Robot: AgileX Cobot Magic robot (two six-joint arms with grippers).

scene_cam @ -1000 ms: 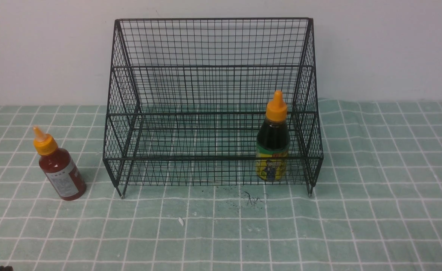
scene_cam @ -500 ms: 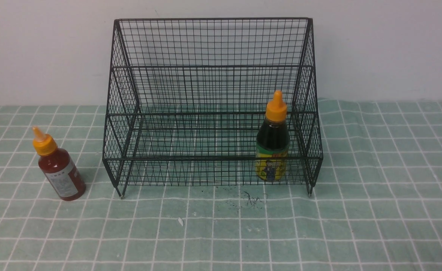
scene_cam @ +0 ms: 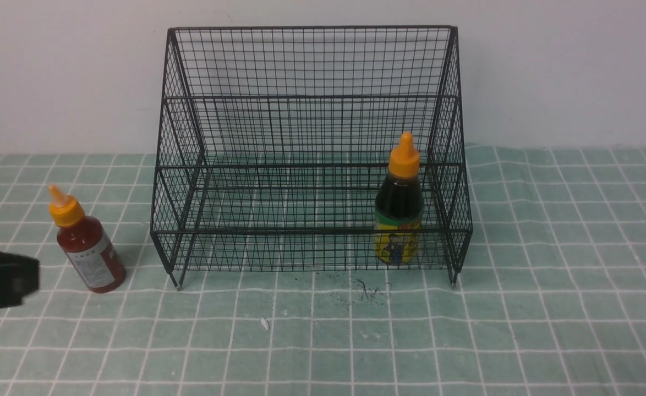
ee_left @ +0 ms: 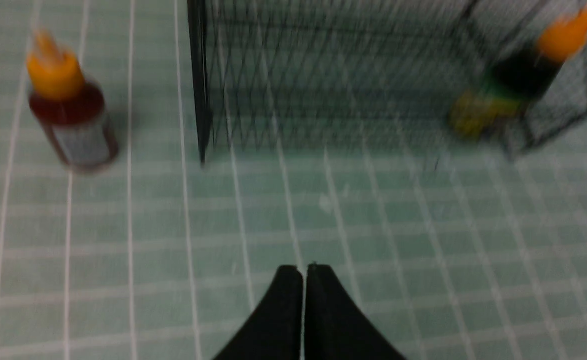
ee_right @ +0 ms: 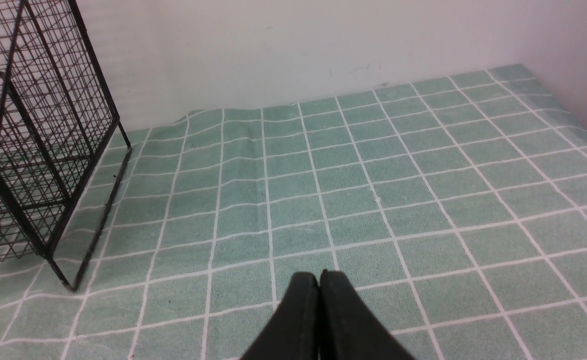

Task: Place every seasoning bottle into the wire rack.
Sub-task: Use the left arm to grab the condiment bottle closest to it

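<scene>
The red seasoning bottle (scene_cam: 89, 250) with an orange cap stands on the cloth, left of the wire rack (scene_cam: 312, 110) and outside it. The dark seasoning bottle (scene_cam: 400, 212) with a yellow label stands upright inside the rack's lower tier, at its right end. My left gripper (scene_cam: 26, 276) enters at the left edge, just left of the red bottle, apart from it. In the blurred left wrist view its jaws (ee_left: 303, 270) are shut and empty, with the red bottle (ee_left: 71, 125) and rack (ee_left: 323, 90) ahead. My right gripper (ee_right: 318, 276) is shut and empty over bare cloth, right of the rack (ee_right: 33, 125).
A green checked cloth (scene_cam: 548, 308) covers the table, and a white wall rises right behind the rack. Dark specks and a small white scrap (scene_cam: 264, 323) lie on the cloth in front of the rack. A second wall bounds the table's far right corner (ee_right: 573, 55).
My left arm has come into the front view at the left edge, now close beside the red bottle. Both bottles and the rack have stayed put.
</scene>
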